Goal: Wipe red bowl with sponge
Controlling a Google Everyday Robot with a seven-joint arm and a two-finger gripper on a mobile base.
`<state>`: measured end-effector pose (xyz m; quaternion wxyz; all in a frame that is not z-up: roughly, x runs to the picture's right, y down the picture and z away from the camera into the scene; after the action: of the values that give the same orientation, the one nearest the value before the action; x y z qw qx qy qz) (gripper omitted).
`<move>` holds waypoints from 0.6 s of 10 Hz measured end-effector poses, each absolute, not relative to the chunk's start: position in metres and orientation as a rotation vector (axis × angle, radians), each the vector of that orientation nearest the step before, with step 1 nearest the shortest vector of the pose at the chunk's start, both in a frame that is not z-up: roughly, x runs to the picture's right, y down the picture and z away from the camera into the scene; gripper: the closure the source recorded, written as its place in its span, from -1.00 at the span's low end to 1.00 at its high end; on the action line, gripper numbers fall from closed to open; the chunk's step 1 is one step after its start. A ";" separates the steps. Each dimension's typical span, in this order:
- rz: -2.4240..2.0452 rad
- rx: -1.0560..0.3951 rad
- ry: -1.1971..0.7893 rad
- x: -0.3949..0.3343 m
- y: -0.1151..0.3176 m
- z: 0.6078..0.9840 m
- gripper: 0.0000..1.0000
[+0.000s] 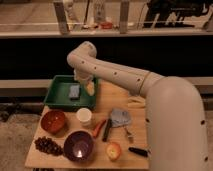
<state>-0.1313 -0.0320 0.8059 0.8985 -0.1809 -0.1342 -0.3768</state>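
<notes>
The red bowl (53, 120) sits at the left of the wooden table (112, 95), in front of the green tray (57, 100). A grey-blue sponge (74, 91) lies inside the tray. My arm reaches from the lower right up and over to the left. My gripper (86, 84) hangs down at the tray's right rim, just right of the sponge and apart from the bowl.
A white cup (84, 116) stands right of the red bowl. A purple bowl (79, 145), dark grapes (47, 146) and an apple (114, 150) line the front edge. A grey cloth (120, 118), an orange-red item (98, 128) and a black tool (137, 151) lie mid-right.
</notes>
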 end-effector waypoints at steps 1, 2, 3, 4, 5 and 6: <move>-0.797 -0.377 -0.282 -0.145 -0.030 0.806 -0.59; -0.797 -0.377 -0.282 -0.150 -0.029 0.808 -0.60; -0.801 -0.378 -0.285 -0.151 -0.032 0.817 -0.57; -0.808 -0.378 -0.287 -0.150 -0.037 0.823 -0.52; -0.818 -0.378 -0.288 -0.151 -0.043 0.826 -0.54; -0.831 -0.381 -0.298 -0.161 -0.043 0.829 -0.60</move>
<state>-0.1614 -0.0430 0.8289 0.8867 -0.1831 -0.1433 -0.3996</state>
